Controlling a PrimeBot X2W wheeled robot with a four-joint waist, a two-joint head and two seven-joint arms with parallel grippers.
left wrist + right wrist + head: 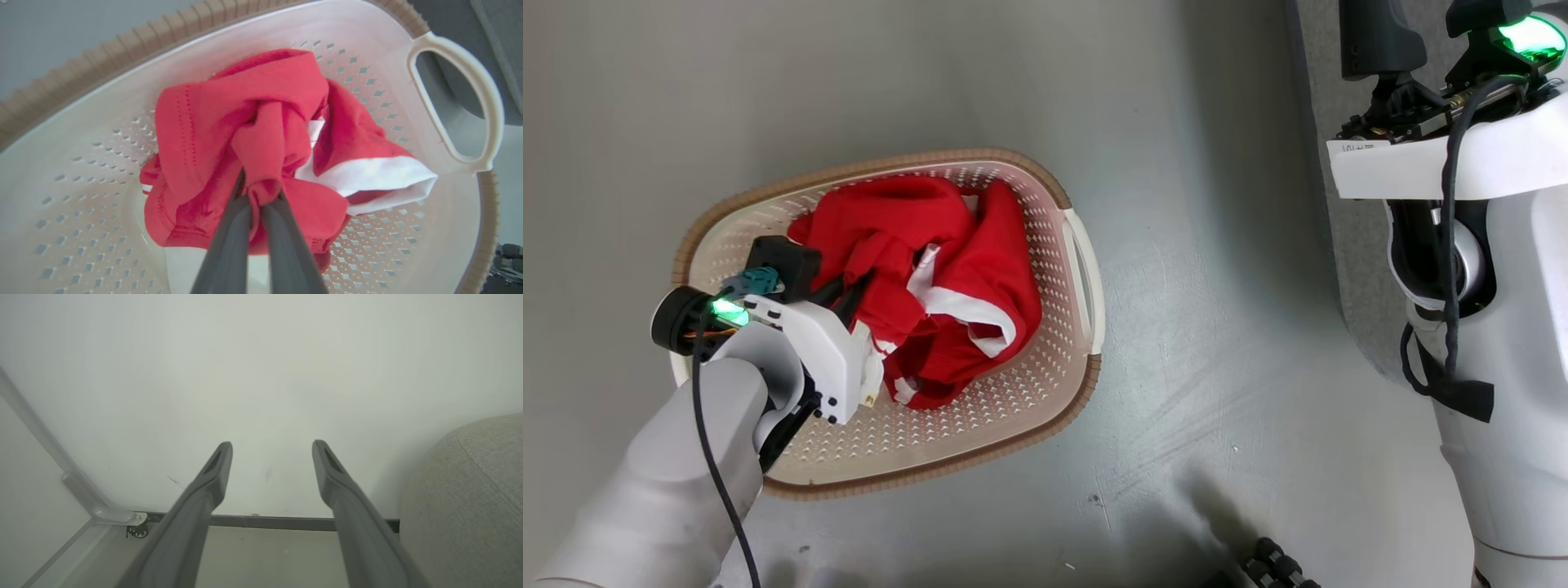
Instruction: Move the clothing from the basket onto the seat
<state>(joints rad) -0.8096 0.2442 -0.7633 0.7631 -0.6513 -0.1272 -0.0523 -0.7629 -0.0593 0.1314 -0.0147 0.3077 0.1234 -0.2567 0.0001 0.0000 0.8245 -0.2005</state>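
Red clothing [980, 269] with white trim, crumpled inside cream brown-rimmed basket [1045, 392], grey stitched seat [470, 506], rounded edge

Head camera looks down on the basket [947, 441]; left wrist peers close inside.

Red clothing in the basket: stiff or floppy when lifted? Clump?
Likely floppy: the clothing lies crumpled in folds, so it should drape below the left gripper, shut on one fold. Probably tangled: the pile may rise together.

Open from above over the cream-white perforated oval plastic basket with brown rim [1086, 294]; hemmed in by its walls around the red, white-trimmed clothing [980, 278]. Passable across grey floor [1217, 327] to the rounded grey fabric sofa [470, 498].
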